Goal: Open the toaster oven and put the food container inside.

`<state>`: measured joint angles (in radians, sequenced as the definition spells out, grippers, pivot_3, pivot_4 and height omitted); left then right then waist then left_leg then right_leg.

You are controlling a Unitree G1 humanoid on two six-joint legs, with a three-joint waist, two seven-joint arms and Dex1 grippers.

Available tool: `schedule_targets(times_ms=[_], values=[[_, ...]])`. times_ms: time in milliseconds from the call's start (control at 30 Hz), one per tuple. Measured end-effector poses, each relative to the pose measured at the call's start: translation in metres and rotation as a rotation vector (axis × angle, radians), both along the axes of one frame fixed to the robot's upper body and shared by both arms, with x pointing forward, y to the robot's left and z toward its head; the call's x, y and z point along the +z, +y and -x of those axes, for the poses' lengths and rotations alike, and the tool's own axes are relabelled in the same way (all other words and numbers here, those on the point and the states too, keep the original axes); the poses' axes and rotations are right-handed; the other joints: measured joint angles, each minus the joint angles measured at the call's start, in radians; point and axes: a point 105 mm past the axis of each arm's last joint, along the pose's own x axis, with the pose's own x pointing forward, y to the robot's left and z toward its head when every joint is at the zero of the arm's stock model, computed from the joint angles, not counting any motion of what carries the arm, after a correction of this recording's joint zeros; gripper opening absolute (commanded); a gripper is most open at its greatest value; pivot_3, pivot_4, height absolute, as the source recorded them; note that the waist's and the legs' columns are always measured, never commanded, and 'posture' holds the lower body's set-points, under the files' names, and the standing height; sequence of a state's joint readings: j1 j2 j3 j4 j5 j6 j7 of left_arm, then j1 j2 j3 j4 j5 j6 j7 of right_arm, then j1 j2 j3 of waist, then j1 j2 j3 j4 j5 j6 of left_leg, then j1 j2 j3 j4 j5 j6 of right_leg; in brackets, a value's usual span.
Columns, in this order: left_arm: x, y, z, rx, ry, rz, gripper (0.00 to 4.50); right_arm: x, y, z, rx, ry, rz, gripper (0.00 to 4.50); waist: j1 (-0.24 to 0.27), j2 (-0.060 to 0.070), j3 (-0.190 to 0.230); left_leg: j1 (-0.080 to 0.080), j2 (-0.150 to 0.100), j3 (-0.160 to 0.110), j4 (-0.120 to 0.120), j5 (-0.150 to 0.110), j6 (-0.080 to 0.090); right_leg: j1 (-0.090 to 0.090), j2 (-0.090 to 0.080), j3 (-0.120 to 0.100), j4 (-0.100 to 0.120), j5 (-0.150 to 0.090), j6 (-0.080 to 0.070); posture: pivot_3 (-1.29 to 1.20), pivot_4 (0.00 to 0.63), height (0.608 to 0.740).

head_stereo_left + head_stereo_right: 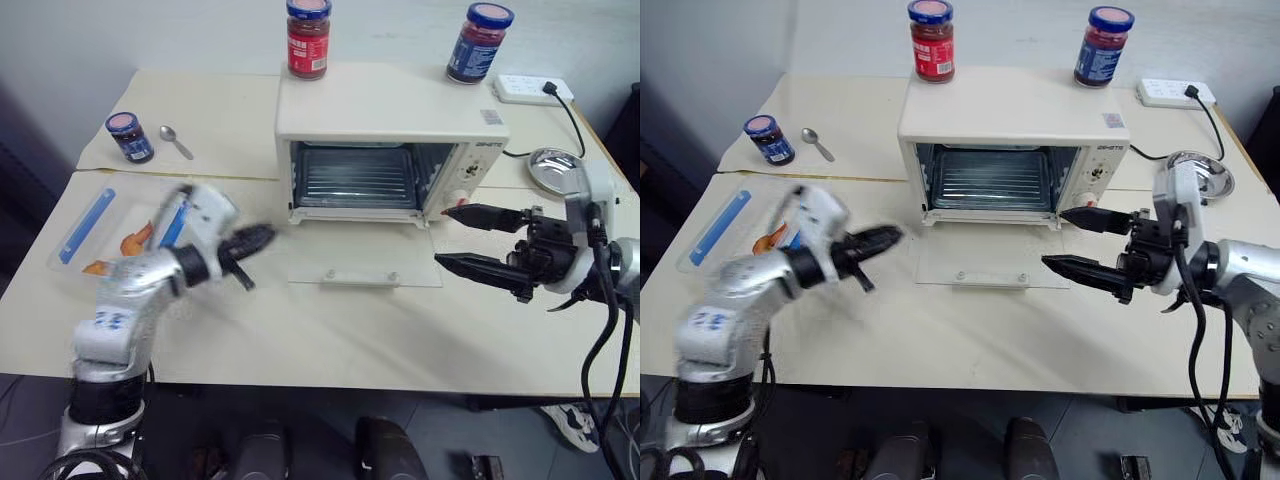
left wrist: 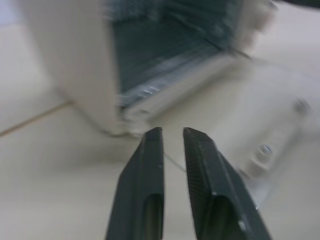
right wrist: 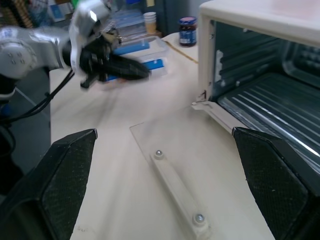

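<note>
Toaster oven (image 1: 390, 140) at 12 o'clock on the bench (image 1: 300, 340), door flat open. Food container (image 1: 105, 230) at 9 o'clock, behind the left end effector (image 1: 255, 240), fingers slightly parted, empty. Right end effector (image 1: 470, 238) spread wide, empty, at 3 o'clock.

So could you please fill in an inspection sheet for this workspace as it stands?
Surface: cream table, bare in front of the oven.
Job's things: oven with door dropped flat and rack bare; container on the table at the robot's left, not yet inside.
Clutter: two jars on the oven, a third jar and spoon at back left, steel dish at right.
Grippers: left gripper nearly closed, empty; right gripper wide open, empty.
Cables: black cord from power strip.
Surroundings: pale wall.
</note>
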<state>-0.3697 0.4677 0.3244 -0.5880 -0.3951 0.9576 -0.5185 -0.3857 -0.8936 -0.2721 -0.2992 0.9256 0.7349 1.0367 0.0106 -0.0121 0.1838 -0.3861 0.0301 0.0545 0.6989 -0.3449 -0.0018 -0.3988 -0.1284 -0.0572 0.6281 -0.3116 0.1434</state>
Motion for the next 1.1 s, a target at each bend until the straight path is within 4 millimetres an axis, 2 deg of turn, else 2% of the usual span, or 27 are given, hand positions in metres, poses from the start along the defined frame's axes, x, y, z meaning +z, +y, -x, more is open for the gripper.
schedule_targets(times_ms=[100, 267, 333, 400, 533, 700, 867, 1000, 1100], values=[[0.000, 0.023, 0.019, 0.213, 0.026, 0.128, 2.41, -0.003, 0.005, -0.009, 0.045, 0.018, 0.009, 4.50, 0.001, 0.000, 0.000, 0.000, -0.001, -0.001, 0.001, -0.001, 0.001, 0.002, -0.002, -0.001, -0.001, 0.001, 0.001, 0.00, 0.150, 0.740], [0.004, 0.068, 0.039, 0.686, 0.001, 0.494, 3.97, 0.005, 0.020, -0.018, 0.151, 0.019, -0.006, 4.50, 0.017, -0.002, 0.001, -0.001, -0.004, -0.006, 0.005, 0.000, 0.002, 0.007, -0.002, -0.006, -0.003, 0.001, 0.001, 0.00, 0.150, 0.740], [-0.004, 0.089, 0.047, 0.858, 0.010, 0.582, 4.48, 0.008, 0.023, -0.021, 0.179, 0.012, -0.007, 4.50, 0.014, -0.002, 0.001, 0.000, -0.005, -0.006, 0.003, 0.000, 0.001, 0.007, -0.002, -0.006, -0.003, 0.002, 0.001, 0.00, 0.150, 0.740], [-0.013, 0.103, 0.054, 0.975, 0.031, 0.631, 4.48, 0.008, 0.026, -0.025, 0.188, 0.003, -0.006, 4.50, 0.013, -0.002, 0.001, -0.001, -0.005, -0.006, 0.003, 0.000, 0.001, 0.006, -0.002, -0.006, -0.003, 0.001, 0.001, 0.00, 0.150, 0.740], [-0.020, 0.124, 0.064, 1.156, 0.048, 0.723, 4.48, 0.007, 0.030, -0.030, 0.202, -0.005, 0.003, 4.50, 0.014, -0.002, 0.001, -0.001, -0.006, -0.006, 0.003, 0.000, 0.001, 0.006, -0.002, -0.007, -0.003, 0.002, 0.001, 0.00, 0.150, 0.740], [-0.034, 0.135, 0.070, 1.273, 0.137, 0.776, 4.48, 0.005, 0.033, -0.031, 0.206, -0.009, 0.006, 4.50, 0.015, -0.003, 0.001, -0.001, -0.006, -0.005, 0.003, -0.001, 0.001, 0.006, -0.002, -0.007, -0.003, 0.002, 0.000, 0.00, 0.150, 0.740], [-0.045, 0.133, 0.045, 1.230, 0.251, 0.825, 4.48, -0.005, 0.035, -0.023, 0.189, 0.006, 0.006, 4.50, 0.015, -0.003, 0.001, -0.001, -0.006, -0.005, 0.002, 0.000, 0.000, 0.006, -0.002, -0.008, -0.004, 0.002, 0.000, 0.00, 0.150, 0.740], [-0.057, 0.135, 0.029, 1.230, 0.345, 0.845, 4.48, -0.004, 0.031, -0.017, 0.151, -0.005, -0.011, 4.50, 0.014, -0.003, 0.001, -0.001, -0.006, -0.005, 0.001, -0.001, 0.000, 0.005, -0.002, -0.008, -0.004, 0.002, 0.000, 0.00, 0.150, 0.740], [-0.068, 0.141, 0.023, 1.270, 0.416, 0.848, 3.90, -0.009, 0.029, -0.010, 0.121, 0.008, -0.018, 4.50, 0.013, -0.003, 0.001, -0.001, -0.006, -0.005, 0.000, -0.001, 0.000, 0.005, -0.002, -0.008, -0.005, 0.002, 0.000, 0.00, 0.150, 0.740]])
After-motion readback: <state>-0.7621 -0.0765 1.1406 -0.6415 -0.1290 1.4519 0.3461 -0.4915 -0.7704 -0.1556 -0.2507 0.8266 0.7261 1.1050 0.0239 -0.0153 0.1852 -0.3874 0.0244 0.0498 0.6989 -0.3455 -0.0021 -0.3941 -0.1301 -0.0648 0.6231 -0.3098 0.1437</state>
